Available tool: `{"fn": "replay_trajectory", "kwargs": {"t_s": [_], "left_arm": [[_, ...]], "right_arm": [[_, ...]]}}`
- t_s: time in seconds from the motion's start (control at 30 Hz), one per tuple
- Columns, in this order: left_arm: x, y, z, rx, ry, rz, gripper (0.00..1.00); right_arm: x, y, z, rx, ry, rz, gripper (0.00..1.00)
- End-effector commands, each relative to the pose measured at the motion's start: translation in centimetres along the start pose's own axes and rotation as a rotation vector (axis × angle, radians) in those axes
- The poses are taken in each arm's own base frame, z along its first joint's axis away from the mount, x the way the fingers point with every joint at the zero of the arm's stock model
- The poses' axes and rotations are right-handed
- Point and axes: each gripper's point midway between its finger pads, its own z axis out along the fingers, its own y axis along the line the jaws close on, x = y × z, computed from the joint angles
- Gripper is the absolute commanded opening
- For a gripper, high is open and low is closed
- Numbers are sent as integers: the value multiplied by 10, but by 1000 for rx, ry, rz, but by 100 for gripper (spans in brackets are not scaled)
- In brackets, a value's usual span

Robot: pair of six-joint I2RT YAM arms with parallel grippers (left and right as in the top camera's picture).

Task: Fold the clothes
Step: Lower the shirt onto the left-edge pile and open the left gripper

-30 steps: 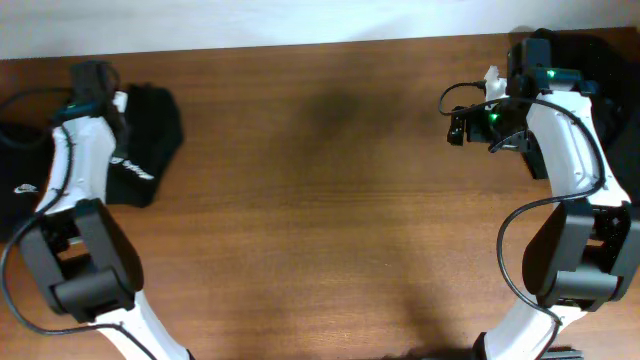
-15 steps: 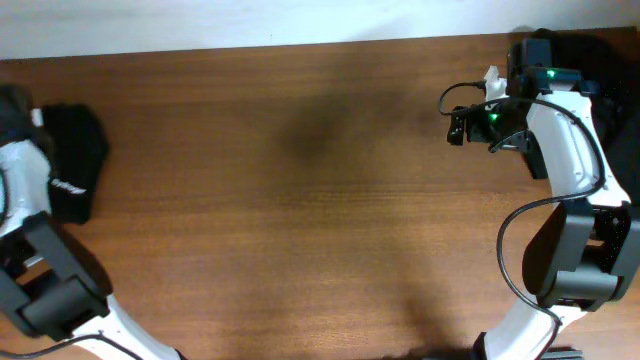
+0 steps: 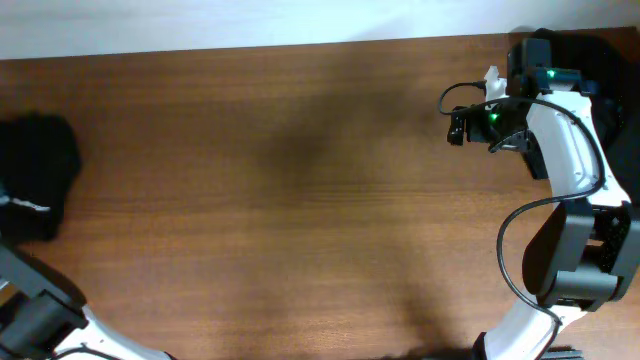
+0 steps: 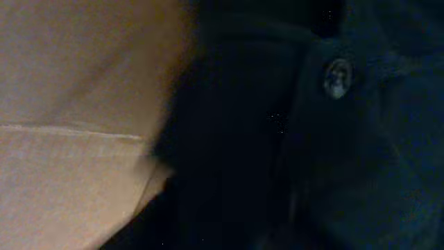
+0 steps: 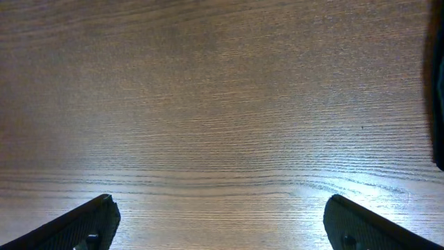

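Observation:
One of the clothes, a black garment (image 3: 35, 175) with a small white mark, lies bunched at the table's far left edge. In the left wrist view dark cloth (image 4: 277, 139) with a small round button (image 4: 337, 76) fills most of the picture. My left fingers cannot be made out against it, and the left gripper is off the overhead frame. More black clothes (image 3: 605, 55) lie at the back right corner behind my right arm (image 3: 565, 150). My right gripper (image 5: 223, 229) stands wide open over bare wood, its fingertips (image 5: 94, 219) holding nothing.
The brown wooden table (image 3: 320, 200) spans the overhead view. A pale beige surface (image 4: 76, 104) shows to the left of the dark cloth in the left wrist view. A black cloth edge (image 5: 438, 104) shows at the right of the right wrist view.
My left arm has swung left, partly out of the overhead view, and the black garment went with it to the table's left edge. The right arm has stayed put.

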Motion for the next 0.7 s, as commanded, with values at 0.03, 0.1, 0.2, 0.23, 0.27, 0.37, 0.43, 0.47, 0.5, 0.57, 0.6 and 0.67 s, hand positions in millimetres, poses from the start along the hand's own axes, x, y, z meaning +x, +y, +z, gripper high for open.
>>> {"fn": "replay_trajectory", "kwargs": {"t_s": [0.03,0.1,0.2,0.23,0.27,0.37,0.43,0.47,0.5,0.57,0.6,0.67], "left_arm": [[-17,2,-12,68,-82,-76,99],[-19,3,-12,66,-88,-81,99],[-28,9,-18,49,-123,-88,99],[-33,12,-24,43,-142,-91,99],[-38,14,-32,38,-161,-102,99],[-56,8,-55,100,-232,-137,98],[-67,-8,-68,192,-279,-151,80],[-71,-19,-73,246,-297,-142,57],[-74,-29,-76,288,-307,-133,36],[-73,-45,-77,341,-299,-120,13],[-72,-50,-75,347,-284,-126,10],[-68,-59,-65,344,-250,-151,10]], "right_arm": [[1,0,-1,11,-1,4,98],[1,0,-1,11,-1,4,99],[1,0,-1,11,-1,4,99],[1,0,-1,11,-1,4,99],[1,0,-1,11,-1,4,99],[1,0,-1,11,-1,4,99],[1,0,-1,11,-1,4,99],[1,0,-1,11,-1,4,98],[1,0,-1,11,-1,4,99],[1,0,-1,11,-1,4,99],[1,0,-1,11,-1,4,99],[1,0,-1,11,-1,4,99]]}}
